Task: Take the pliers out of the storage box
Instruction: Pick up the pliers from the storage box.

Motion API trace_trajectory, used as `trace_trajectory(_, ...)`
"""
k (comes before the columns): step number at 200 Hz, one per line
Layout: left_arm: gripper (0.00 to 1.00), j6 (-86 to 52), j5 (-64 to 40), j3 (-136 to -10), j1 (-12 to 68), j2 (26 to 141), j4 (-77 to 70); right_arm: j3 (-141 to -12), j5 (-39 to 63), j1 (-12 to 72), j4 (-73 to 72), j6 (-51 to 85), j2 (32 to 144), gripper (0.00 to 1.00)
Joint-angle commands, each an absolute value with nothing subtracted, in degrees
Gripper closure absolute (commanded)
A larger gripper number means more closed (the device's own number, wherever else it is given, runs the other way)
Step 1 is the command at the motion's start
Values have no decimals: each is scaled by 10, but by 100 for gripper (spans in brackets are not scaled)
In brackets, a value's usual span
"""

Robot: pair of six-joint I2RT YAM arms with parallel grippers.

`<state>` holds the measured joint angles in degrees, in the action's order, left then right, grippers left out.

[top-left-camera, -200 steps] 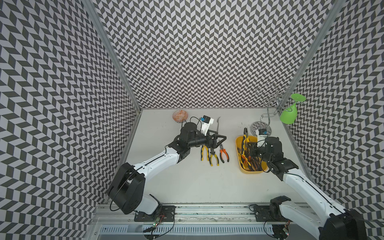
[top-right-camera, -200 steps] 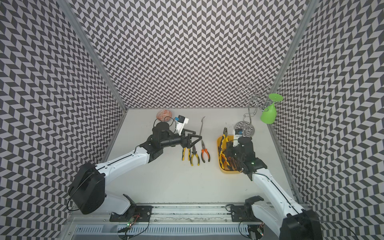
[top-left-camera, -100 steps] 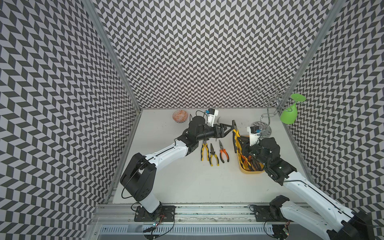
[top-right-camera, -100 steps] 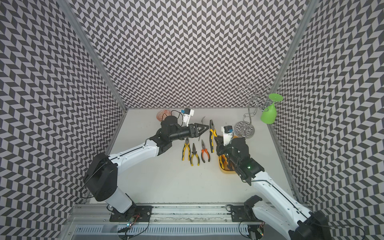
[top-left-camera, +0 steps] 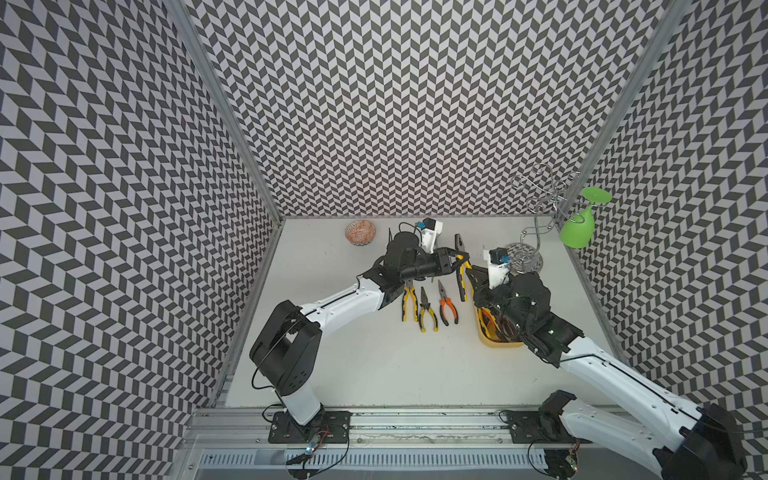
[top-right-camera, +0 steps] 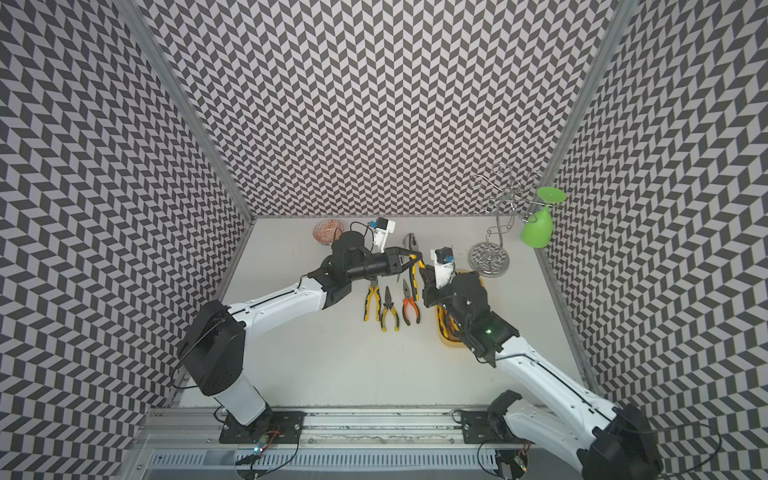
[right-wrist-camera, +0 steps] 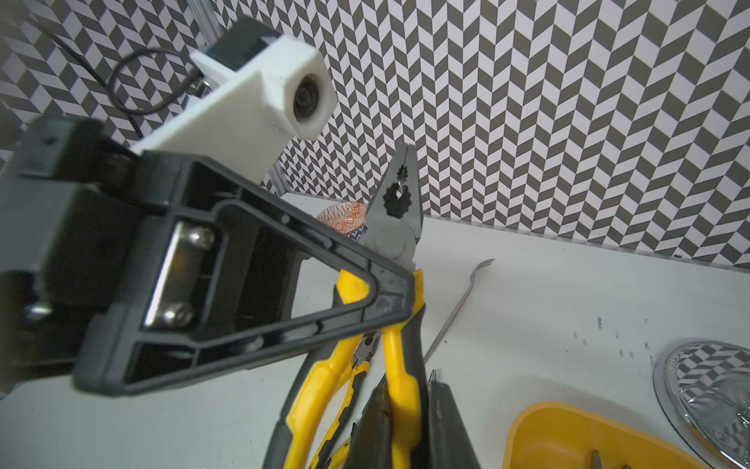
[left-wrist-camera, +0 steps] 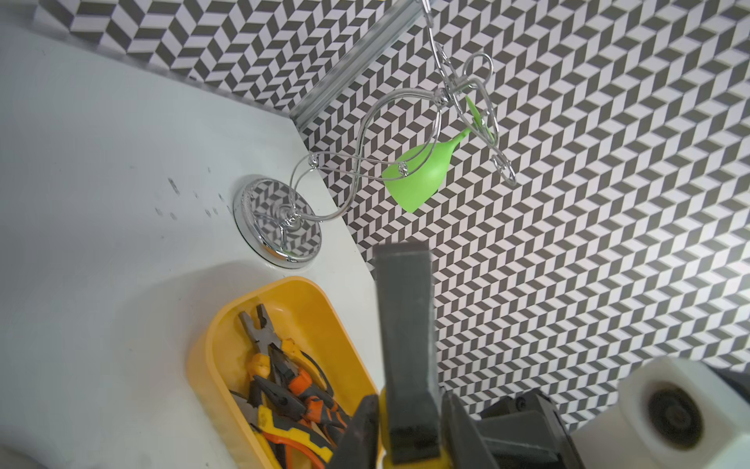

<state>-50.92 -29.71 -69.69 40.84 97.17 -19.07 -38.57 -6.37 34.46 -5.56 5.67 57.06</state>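
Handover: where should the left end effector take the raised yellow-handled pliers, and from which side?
Grip the upper handles just under the pivot of the yellow-handled pliers, coming from the robot's left and pinching the flat faces. The right end effector holds the lower handles, so that stretch is free. The left end effector sits there now.
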Motion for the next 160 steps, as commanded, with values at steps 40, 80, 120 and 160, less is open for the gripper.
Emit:
trace_trajectory(40,100,-484,-313,-720,407,983,-186,-411,-123,356,-84,14,549,83)
trace_trajectory(80,100,-369,-305,-729,388,975,-102,-379,-68,356,-67,-24,501,10)
trace_trajectory(120,100,-265,-334,-705,310,955,10,-374,46,358,-36,-42,486,1)
trace_trajectory(160,100,-131,-370,-694,225,937,146,-358,158,373,-80,-68,508,1)
